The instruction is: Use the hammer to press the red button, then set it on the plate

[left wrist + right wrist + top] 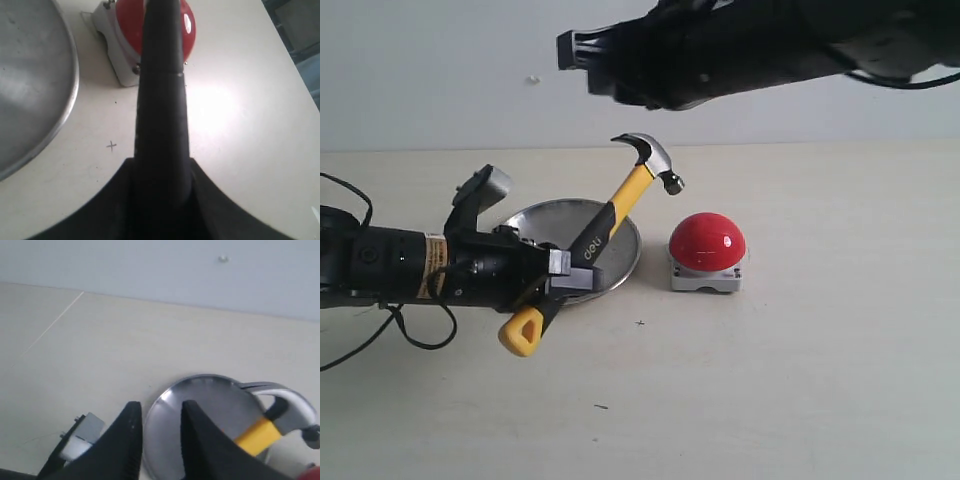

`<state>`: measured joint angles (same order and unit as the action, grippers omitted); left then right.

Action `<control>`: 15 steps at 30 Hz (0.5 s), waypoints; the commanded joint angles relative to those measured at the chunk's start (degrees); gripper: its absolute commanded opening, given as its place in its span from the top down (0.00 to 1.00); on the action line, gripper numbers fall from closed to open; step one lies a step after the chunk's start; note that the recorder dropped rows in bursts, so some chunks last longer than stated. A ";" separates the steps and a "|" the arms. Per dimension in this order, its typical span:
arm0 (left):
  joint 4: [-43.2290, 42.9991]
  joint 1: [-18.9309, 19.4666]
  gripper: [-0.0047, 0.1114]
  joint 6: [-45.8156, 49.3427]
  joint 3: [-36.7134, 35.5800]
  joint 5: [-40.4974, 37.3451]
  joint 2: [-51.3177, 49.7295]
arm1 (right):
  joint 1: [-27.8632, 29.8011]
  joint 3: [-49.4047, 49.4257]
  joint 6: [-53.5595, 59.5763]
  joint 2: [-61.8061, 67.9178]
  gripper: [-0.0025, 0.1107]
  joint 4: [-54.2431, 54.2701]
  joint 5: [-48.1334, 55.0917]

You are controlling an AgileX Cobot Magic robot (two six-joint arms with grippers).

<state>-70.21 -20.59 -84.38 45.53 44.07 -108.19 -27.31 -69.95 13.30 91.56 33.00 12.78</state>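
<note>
My left gripper (560, 278) is shut on the hammer (605, 232), gripping its black rubber middle. The hammer tilts up to the right, with its silver metal head (650, 160) in the air above and left of the red button (707, 241); its yellow end (522, 332) hangs low. The left wrist view shows the black handle (161, 95) running toward the red button (186, 30). The silver plate (630, 250) lies behind the hammer, left of the button. My right gripper (159, 412) hangs open high above the plate (200, 405), holding nothing.
The right arm (740, 45) spans the top of the exterior view, well above the table. A small pencil cross (111, 146) marks the tabletop between the plate (35, 90) and the button. The table's far edge meets a pale wall.
</note>
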 commanded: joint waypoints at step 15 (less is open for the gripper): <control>-13.59 -3.41 0.96 -15.17 -0.63 -13.55 17.58 | 0.16 45.53 -7.40 -54.08 0.98 -5.50 -28.93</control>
<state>-83.88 -22.43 -98.92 44.95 30.74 -93.88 -27.31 -29.00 5.92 45.43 26.26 -13.29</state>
